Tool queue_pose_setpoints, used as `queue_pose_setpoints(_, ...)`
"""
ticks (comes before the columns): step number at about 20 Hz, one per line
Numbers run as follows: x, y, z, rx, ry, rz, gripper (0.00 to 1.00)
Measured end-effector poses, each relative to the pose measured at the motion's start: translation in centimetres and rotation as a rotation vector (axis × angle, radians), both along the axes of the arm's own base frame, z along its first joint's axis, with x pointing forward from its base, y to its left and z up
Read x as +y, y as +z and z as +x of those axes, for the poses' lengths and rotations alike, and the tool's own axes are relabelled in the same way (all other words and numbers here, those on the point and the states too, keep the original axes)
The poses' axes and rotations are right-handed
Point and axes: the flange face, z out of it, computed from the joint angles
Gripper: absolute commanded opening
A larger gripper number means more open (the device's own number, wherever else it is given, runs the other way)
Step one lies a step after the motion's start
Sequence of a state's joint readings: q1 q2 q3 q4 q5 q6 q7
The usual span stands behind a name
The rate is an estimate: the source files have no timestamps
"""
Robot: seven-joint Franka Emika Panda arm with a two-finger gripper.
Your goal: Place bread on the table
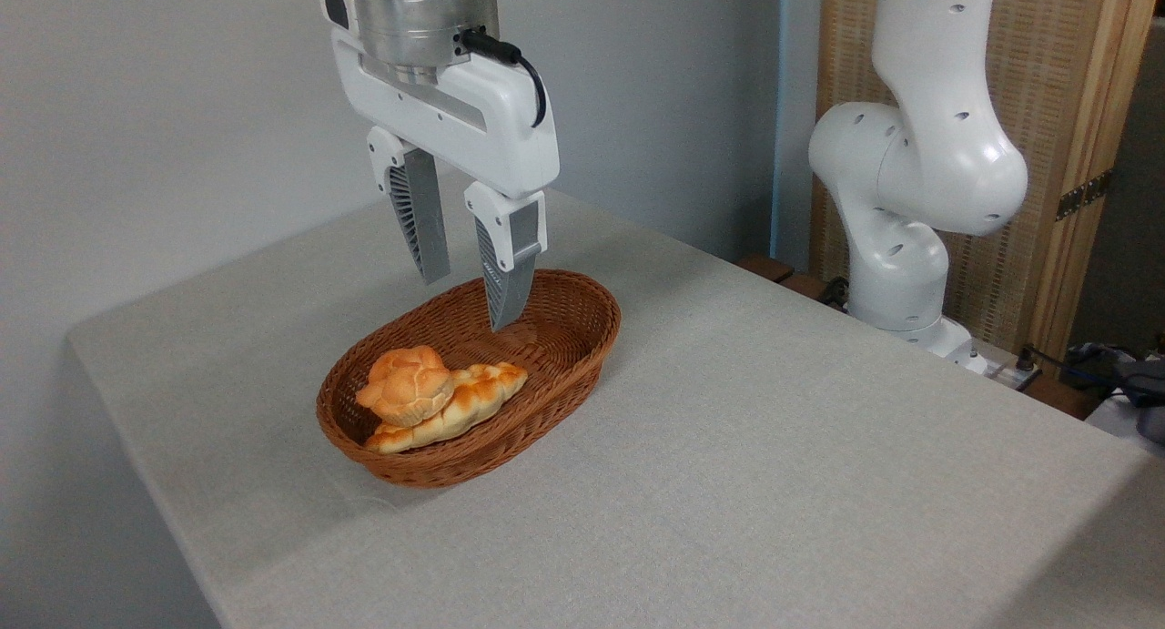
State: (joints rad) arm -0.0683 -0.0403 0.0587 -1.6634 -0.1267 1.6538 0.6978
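Note:
The bread (406, 385), a small round golden-orange knotted bun, lies in the near left part of a brown wicker basket (582, 338), resting on top of a longer braided loaf (464, 403). The basket stands on the table (746, 447), which is covered in light grey-beige cloth. My gripper (464, 301) hangs open over the far half of the basket, fingers pointing down, nothing between them. It is above and to the right of the bread, not touching it.
The arm's white base and joints (910, 183) rise at the table's right far edge, with cables (1092, 360) beside it. A grey wall runs behind. Bare cloth spreads right of and in front of the basket.

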Motion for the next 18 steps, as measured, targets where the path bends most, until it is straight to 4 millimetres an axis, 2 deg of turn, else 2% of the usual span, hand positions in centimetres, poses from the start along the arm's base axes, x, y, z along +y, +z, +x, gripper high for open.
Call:
queue_pose_setpoints(7, -0.11, -0.84, 0.31, 0.016, -0.002, 0.001, 1.00)
queue_pose_setpoints(18, -0.27, -0.80, 0.41, 0.008, -0.004, 0.001, 1.00)
